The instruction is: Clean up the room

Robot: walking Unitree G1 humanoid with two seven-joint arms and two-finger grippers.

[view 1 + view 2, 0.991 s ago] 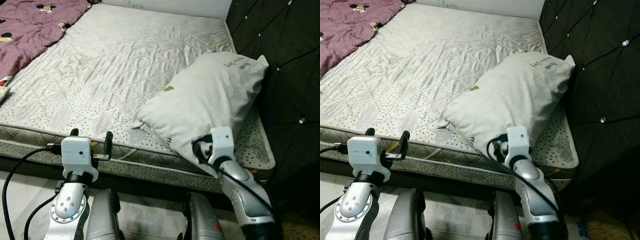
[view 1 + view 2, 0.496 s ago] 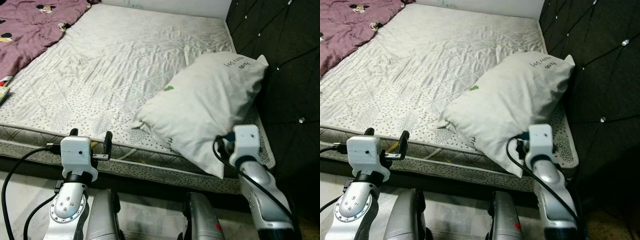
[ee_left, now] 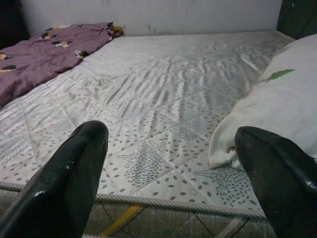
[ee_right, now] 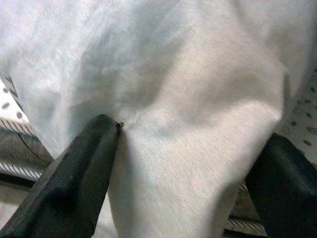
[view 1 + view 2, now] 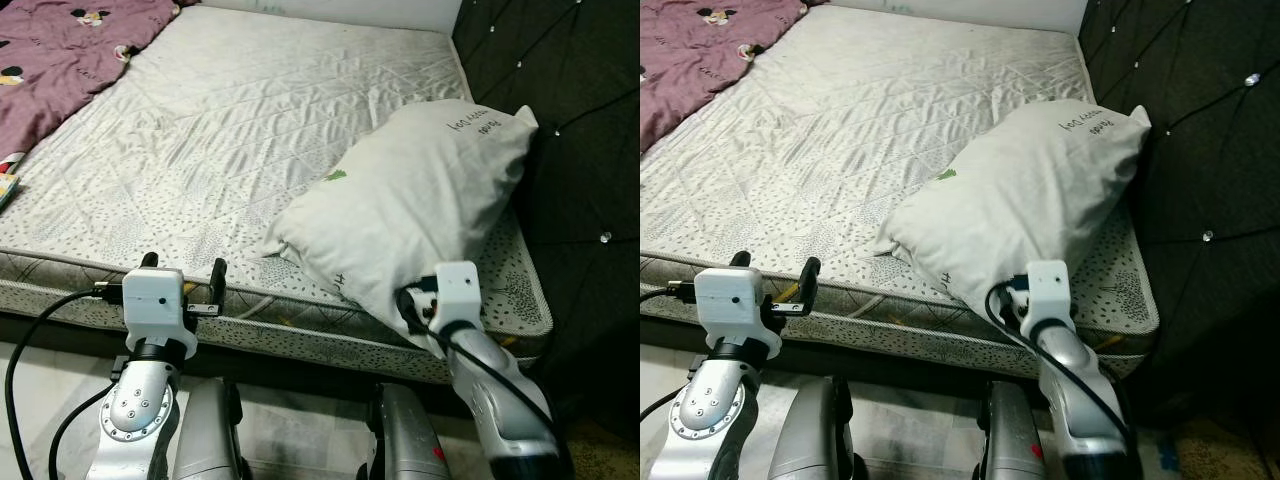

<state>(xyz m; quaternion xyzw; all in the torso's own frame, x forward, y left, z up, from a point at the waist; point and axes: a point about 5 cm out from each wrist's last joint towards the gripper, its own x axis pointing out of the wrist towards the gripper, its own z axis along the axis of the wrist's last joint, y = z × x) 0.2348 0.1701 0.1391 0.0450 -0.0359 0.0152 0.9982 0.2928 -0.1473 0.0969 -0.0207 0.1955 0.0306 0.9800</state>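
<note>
A white pillow [image 5: 410, 200] lies tilted on the right side of the bare mattress [image 5: 230, 130], its far end leaning on the dark headboard. My right gripper [image 4: 188, 148] is at the pillow's near corner [image 5: 400, 310], over the mattress's front edge. It is open, with its fingers [image 4: 84, 163] spread wide around a fold of pillow cloth; one finger presses into the fabric. My left gripper [image 5: 184, 268] is open and empty, held just in front of the mattress edge, pointing over the bed.
A purple printed blanket [image 5: 60, 50] lies bunched at the bed's far left. The black tufted headboard [image 5: 580, 120] runs along the right side. A small colourful item [image 5: 5, 185] pokes in at the left edge. Pale floor [image 5: 40, 390] lies below the bed.
My right gripper swung out to the right of the pillow's near corner, then came back left onto it. The pillow corner shifted a little. The left arm stayed put.
</note>
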